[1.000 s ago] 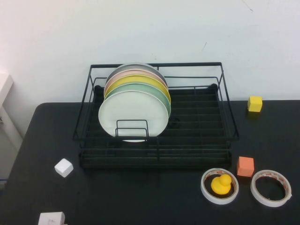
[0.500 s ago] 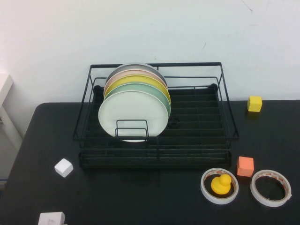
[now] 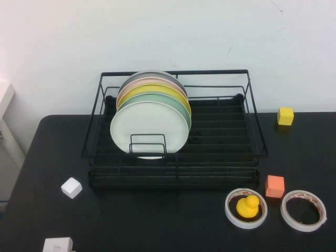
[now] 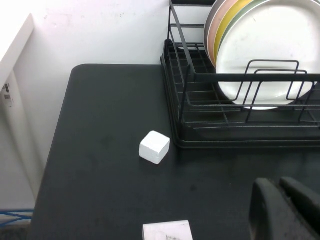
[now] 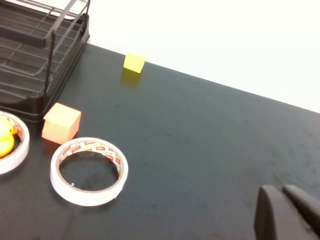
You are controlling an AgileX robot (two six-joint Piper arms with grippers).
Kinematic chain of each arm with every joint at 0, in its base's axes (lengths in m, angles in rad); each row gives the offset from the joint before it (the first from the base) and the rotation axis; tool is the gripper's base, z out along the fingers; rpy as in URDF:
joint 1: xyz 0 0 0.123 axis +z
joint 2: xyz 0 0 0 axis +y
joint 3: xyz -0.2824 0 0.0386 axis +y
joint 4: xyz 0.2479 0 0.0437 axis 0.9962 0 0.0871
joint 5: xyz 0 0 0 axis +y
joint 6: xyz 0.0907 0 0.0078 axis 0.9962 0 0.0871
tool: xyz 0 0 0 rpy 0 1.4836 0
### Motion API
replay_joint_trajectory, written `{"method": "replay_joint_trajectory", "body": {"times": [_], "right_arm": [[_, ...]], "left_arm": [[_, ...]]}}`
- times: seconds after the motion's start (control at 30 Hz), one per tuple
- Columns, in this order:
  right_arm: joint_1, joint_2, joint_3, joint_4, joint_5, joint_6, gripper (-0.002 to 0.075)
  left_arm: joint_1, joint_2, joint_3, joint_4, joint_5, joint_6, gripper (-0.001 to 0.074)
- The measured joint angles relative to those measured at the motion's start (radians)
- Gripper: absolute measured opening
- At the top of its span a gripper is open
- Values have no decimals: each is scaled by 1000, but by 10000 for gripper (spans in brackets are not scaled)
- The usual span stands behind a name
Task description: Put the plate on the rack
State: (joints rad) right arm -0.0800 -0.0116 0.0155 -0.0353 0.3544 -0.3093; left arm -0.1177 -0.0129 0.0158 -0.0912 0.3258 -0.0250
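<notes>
The white plate [image 3: 149,127] stands upright at the front of a row of plates in the black wire rack [image 3: 252,126]; a mint-green plate [image 3: 182,109], a yellow one [image 3: 152,89] and others stand behind it. The plate [image 4: 270,50] and rack [image 4: 185,115] also show in the left wrist view. My left gripper [image 4: 282,187] is shut and empty, above the table near the front left, away from the rack. My right gripper [image 5: 282,192] is shut and empty above the table's right side. Neither gripper shows in the high view.
On the black table: a white cube [image 3: 71,187], a white block [image 3: 58,245] at the front left edge, a yellow cube [image 3: 285,116], an orange cube [image 3: 274,186], a tape roll [image 3: 303,210], and a second tape roll [image 3: 231,210] around a yellow duck [image 3: 248,206]. A white wall is behind.
</notes>
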Motion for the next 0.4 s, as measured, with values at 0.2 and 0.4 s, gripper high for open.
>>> {"method": "replay_joint_trajectory", "body": {"times": [0.2,0.4], "right_arm": [[0,0,0,2,0,18,-2],[0,0,0,4,0,163,-2]], "left_arm": [[0,0,0,0,0,0,-2],[0,0,0,0,0,0,-2]]}}
